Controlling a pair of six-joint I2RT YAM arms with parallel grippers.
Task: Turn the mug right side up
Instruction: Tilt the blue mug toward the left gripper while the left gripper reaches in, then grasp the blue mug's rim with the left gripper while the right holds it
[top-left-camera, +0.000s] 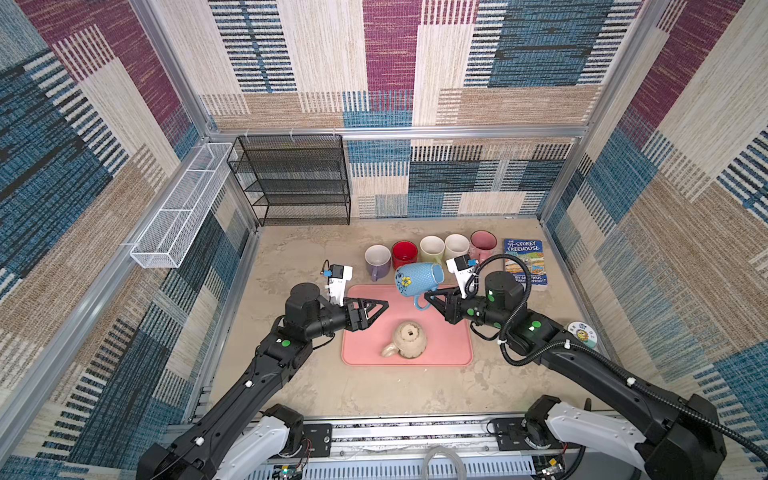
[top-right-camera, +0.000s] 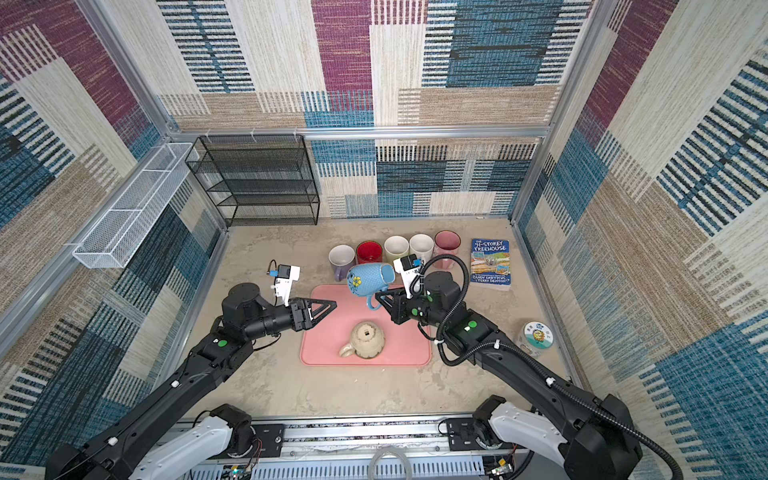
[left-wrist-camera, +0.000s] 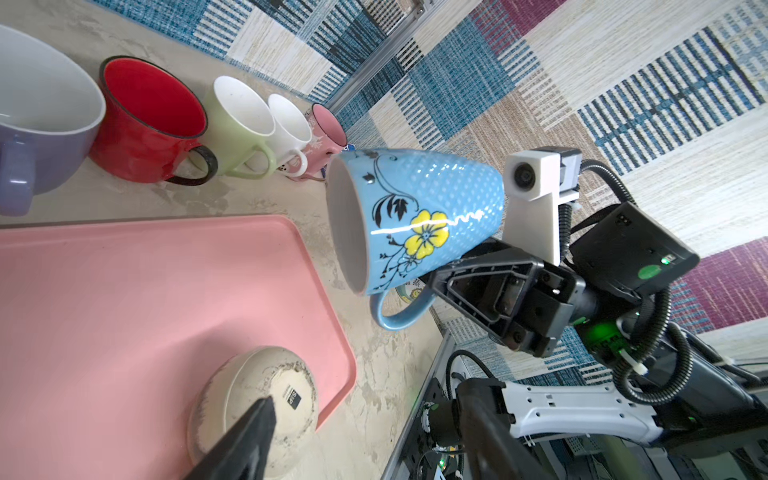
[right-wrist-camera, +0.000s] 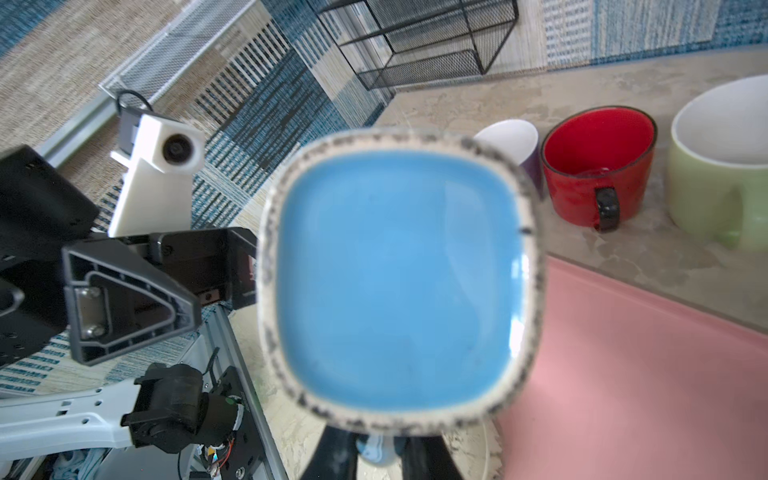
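Your right gripper (top-left-camera: 428, 297) is clamped on the handle (top-left-camera: 420, 304) of the blue mug (top-left-camera: 417, 279), and that pinch is the only thing carrying it. The mug hangs in the air just below center in both top views, over the far edge of the pink tray (top-left-camera: 451, 351). It's lying on its side, with the mouth toward your left arm and the squarish base toward the right wrist camera.

I'd call that about halfway through the flip. The next move looks like a handoff in the air, with your left gripper taking hold of the mug before your right one lets go. Your left gripper (top-left-camera: 379, 306) sits center-left with its fingers apart and nothing in them, so it could take the mug.

The mug is glossy glazed ceramic with raised dots and a yellow flower, so it's probably slick. The foot ring is bare and speckled. The tray looks smooth and matte, with rounded corners and a low lip.

A beige mug (top-left-camera: 409, 340) sits upside down on the tray, scuffed and chalky-looking, and five upright mugs line up behind it, the red mug (top-left-camera: 404, 253) among them.
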